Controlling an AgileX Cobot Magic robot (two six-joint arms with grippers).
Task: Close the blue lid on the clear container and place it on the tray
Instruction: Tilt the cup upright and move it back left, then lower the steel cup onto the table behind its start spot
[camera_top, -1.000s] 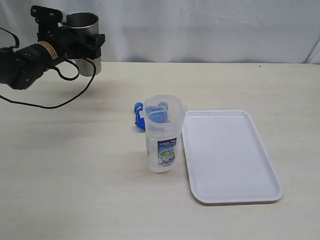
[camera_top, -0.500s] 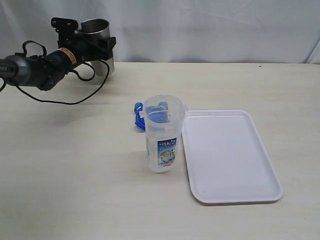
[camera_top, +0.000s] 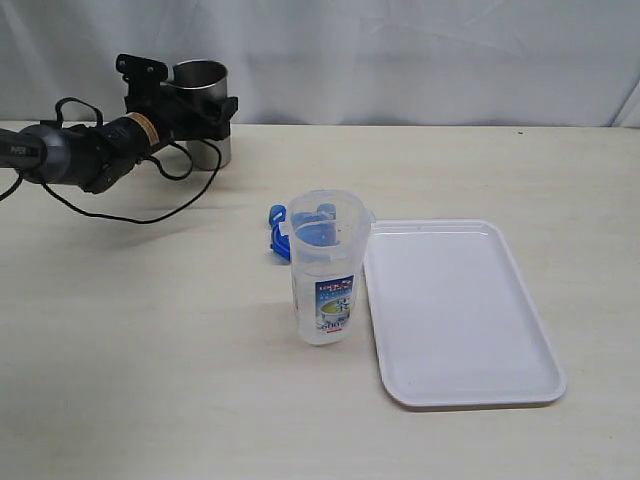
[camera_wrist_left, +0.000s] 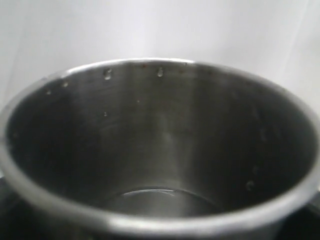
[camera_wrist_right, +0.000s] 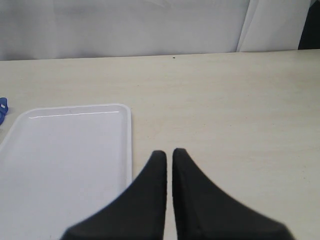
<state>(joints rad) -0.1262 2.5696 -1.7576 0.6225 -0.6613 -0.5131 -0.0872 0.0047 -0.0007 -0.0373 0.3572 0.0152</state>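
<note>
Fingers of the left arm (camera_top: 226, 106), black and blocky, are pinching a round steel cup (camera_top: 201, 108) from either side near its rim, at the far left of the pale worktop (camera_top: 150, 320). From the exterior view one cannot tell whether the cup's base rests on the worktop. In the left wrist view the steel cup (camera_wrist_left: 160, 150) fills the frame, its open mouth facing the camera and small droplets on its inner wall. The right fingers (camera_wrist_right: 150, 192) are pressed together, tips touching, over the worktop just beside a long edge of the flat white rectangular plastic tray (camera_wrist_right: 65, 160).

The tall clear plastic container (camera_top: 325, 270), with a blue-and-yellow label on its side, stands upright and uncovered near the middle of the worktop, just beside the left edge of the tray (camera_top: 460, 310). The blue plastic lid (camera_top: 277, 235) lies on the worktop right behind the container, partly seen through its clear wall. Both are well apart from the steel cup.
</note>
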